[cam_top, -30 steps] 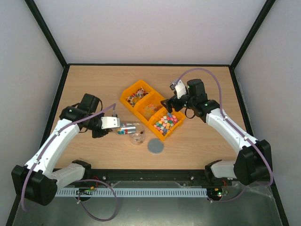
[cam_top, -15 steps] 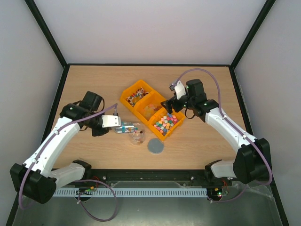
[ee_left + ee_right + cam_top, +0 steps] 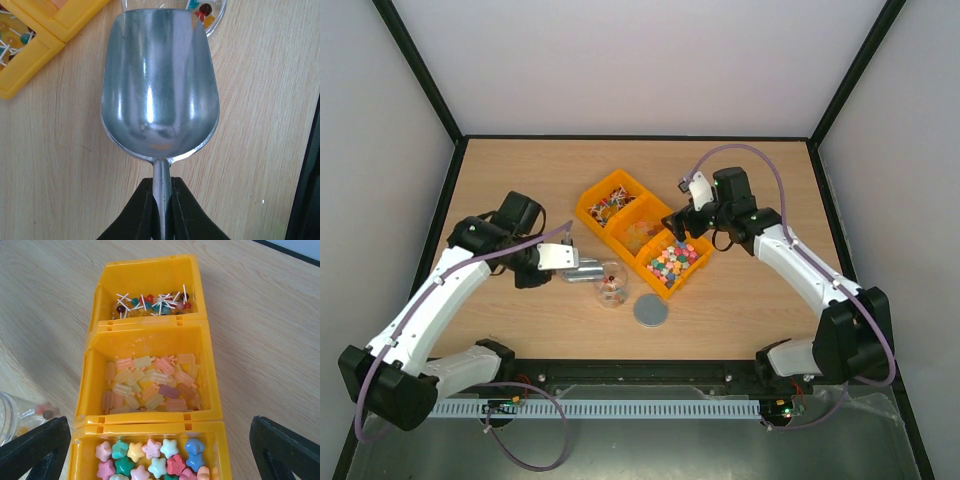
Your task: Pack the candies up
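Three joined yellow bins hold the candies: red-white-dark lollipop pieces (image 3: 610,205) (image 3: 150,302), amber-orange popsicle pieces (image 3: 642,234) (image 3: 150,382), and pastel star pieces (image 3: 672,262) (image 3: 150,460). A clear jar (image 3: 610,285) (image 3: 207,10) holds a few candies. My left gripper (image 3: 560,262) (image 3: 162,182) is shut on the handle of the silver scoop (image 3: 584,267) (image 3: 160,85). The scoop's bowl is empty and its lip is at the jar. My right gripper (image 3: 677,222) (image 3: 160,460) is open and empty, hovering above the star and popsicle bins.
A grey round disc (image 3: 651,311) lies on the table in front of the jar and the near bin. A yellow bin corner (image 3: 30,45) shows to the scoop's left. Black frame rails border the wooden table (image 3: 520,180).
The scoop carried coloured candies toward the jar; now its bowl is empty and lies flatter beside the jar. The right arm has barely moved.
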Controlling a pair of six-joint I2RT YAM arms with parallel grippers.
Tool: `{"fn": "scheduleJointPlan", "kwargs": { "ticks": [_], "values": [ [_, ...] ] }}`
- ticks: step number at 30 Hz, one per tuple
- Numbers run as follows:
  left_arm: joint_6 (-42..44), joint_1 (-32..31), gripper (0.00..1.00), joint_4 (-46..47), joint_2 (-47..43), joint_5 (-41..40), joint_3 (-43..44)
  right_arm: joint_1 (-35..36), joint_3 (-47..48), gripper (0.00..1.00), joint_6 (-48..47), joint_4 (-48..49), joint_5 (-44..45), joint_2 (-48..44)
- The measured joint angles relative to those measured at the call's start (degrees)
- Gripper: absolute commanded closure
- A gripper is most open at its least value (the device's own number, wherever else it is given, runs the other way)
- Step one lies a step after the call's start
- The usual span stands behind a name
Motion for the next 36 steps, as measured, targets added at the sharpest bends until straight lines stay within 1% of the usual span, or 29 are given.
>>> {"fn": "scheduleJointPlan", "kwargs": {
  "ticks": [4,8,11,13,16,18,25,29,36],
  "values": [
    [-0.31,-0.42,0.98,-1.09,0.13,-1.11,0.31,0.00,0.44,0.02,0.02,-0.63,0.22,0.48],
    [-3.21,-0.50,0.98,-2.43,1.95,-1.81,3.96,0.00,0.85,0.01,0.28,-1.22,1.38,1.20],
    [-8.20,-0.74,0.98,-3.39,6.40,-2.16,10.78,0.00,1.38,0.01,0.66,-2.45,3.54,2.25],
    [-11.98,-1.16,0.98,-4.02,10.95,-2.45,16.52,-0.11,2.14,0.01,0.63,-3.91,5.18,3.56],
    [-17.53,-1.84,0.98,-4.66,18.01,-2.99,23.52,-0.50,2.43,0.08,-0.09,-5.62,7.56,5.05],
    [-20.68,-2.45,0.98,-5.25,21.77,-3.34,26.38,-0.74,2.32,0.11,-0.68,-6.60,9.16,5.35],
    [-30.08,-7.89,0.98,-7.17,31.06,-7.32,32.81,-0.81,0.87,0.23,-2.43,-6.84,13.97,6.51],
    [-33.70,-10.78,0.98,-7.30,35.23,-10.29,35.28,-0.81,-0.28,0.30,-3.06,-6.75,15.02,8.76],
    [-37.53,-13.18,0.98,-7.91,40.02,-14.43,35.43,-0.81,-1.68,0.43,-2.69,-6.32,15.34,10.80]
  ]
}}
